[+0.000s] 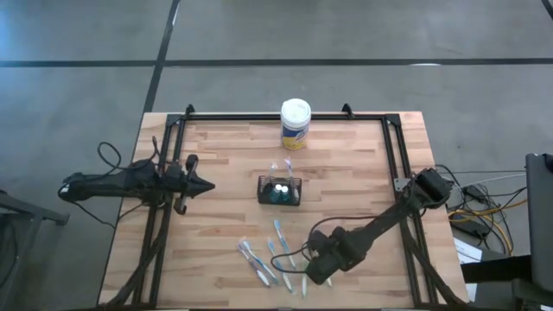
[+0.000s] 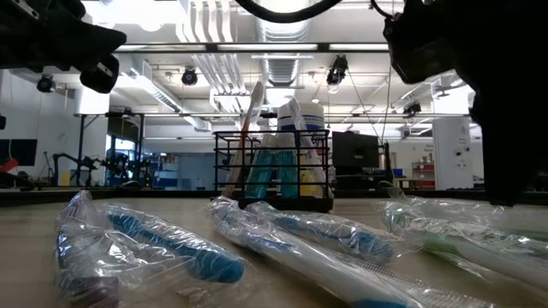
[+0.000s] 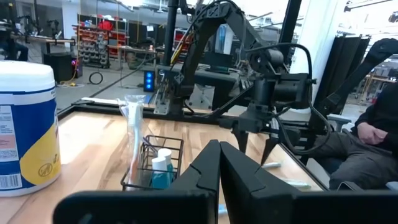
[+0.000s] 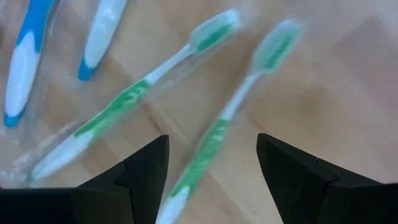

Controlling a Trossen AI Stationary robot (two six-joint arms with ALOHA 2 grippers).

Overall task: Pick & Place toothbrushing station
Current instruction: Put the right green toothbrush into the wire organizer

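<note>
Caddy [image 1: 280,191] holds tubes [image 1: 281,186] — two toothbrushes [image 3: 133,140].

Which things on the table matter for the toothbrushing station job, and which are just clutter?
Job:
- wire-mesh caddy
- white-capped tubes inside it
- wrapped toothbrushes on the table
- green toothbrush below the open right gripper

Clutter:
- yellow-labelled canister

Bare wood lies open between the caddy [image 1: 280,191] and the canister [image 1: 295,123]; wrapped toothbrushes [image 1: 270,256] clutter the near edge.
</note>
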